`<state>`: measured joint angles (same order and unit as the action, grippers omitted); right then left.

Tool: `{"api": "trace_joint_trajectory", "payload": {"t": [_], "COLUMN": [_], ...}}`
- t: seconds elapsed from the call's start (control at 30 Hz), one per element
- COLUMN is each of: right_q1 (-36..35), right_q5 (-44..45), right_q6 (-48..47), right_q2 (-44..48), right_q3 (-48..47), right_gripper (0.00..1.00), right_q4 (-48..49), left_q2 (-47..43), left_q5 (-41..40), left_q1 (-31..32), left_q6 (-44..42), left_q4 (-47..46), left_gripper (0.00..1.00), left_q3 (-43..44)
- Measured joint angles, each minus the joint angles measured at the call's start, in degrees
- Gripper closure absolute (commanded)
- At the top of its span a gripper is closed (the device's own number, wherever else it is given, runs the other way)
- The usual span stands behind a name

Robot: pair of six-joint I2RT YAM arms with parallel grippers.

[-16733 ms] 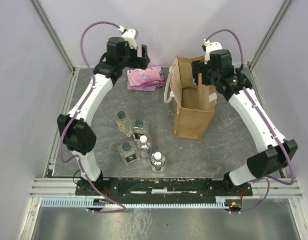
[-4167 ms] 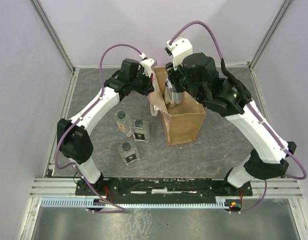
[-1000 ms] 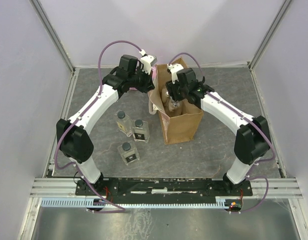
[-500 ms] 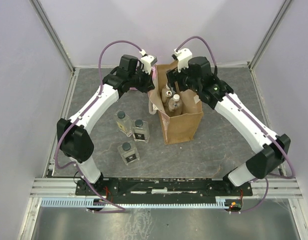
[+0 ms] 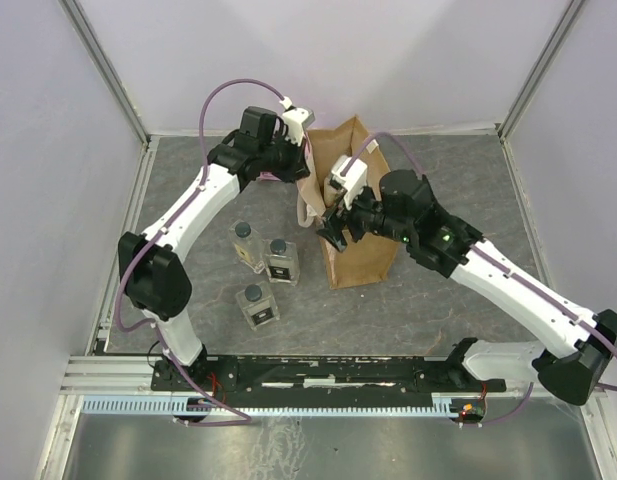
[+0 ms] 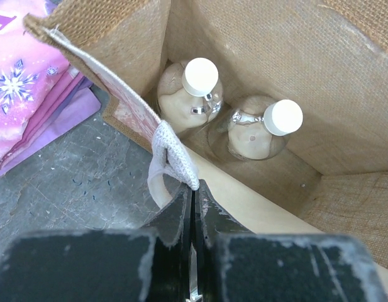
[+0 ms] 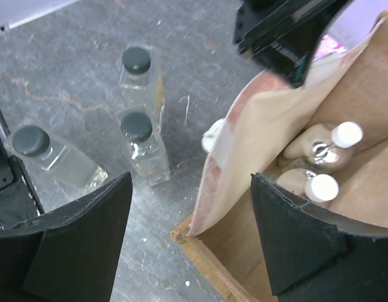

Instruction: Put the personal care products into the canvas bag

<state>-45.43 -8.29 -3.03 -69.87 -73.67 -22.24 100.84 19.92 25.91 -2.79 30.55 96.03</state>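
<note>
Inside the canvas bag (image 5: 366,258), which stands upright near the middle of the table (image 5: 448,170), two round white-capped bottles sit upright and touching on its floor: the first round bottle (image 6: 181,104) by the bag's left wall and the second round bottle (image 6: 247,138) just beside it. Left of the bag, three squarish dark-capped bottles stand on the bare surface: a far bottle (image 5: 247,245), a middle bottle (image 5: 281,262) just beside it and closest to the bag, and a near bottle (image 5: 257,306) set apart from that pair.

At the middle of the bag's left rim the left gripper (image 6: 192,204) has its fingers pressed together on the pale handle (image 6: 171,151), the webbing pinched at their tips. Over the bag's near-left rim the right gripper (image 7: 190,189) hovers with its fingers spread wide and nothing between them.

Behind the bag on its left lies a flat pink packet (image 6: 21,94) with a snowflake print. The table top is dark grey and mottled like stone, with fine scratches. Pale lilac walls (image 5: 338,50) close it in, with aluminium posts (image 5: 108,72) at the corners and a metal rail (image 5: 318,372) along the edge nearest the arm bases.
</note>
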Motion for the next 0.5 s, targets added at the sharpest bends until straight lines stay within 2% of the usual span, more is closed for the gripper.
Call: {"api": "trace_joint_trajectory", "payload": {"t": [0.17, 0.5], "right_q1": [-1.0, -4.9], "right_q5": [-3.8, -7.8], "right_q6": [-0.5, -4.9], "right_q2": [-1.1, -8.8], "right_q3": [5.6, 3.5], "right_gripper": [0.16, 0.15], "right_q4": [4.2, 7.4], "left_q2": [1.5, 2.3], "left_q5": [1.6, 3.2], "left_q1": [-1.4, -3.1], "left_q6": [0.0, 0.0], "left_q4": [0.8, 1.2], "left_gripper": [0.97, 0.97], "left_q3": [1.4, 2.3]}}
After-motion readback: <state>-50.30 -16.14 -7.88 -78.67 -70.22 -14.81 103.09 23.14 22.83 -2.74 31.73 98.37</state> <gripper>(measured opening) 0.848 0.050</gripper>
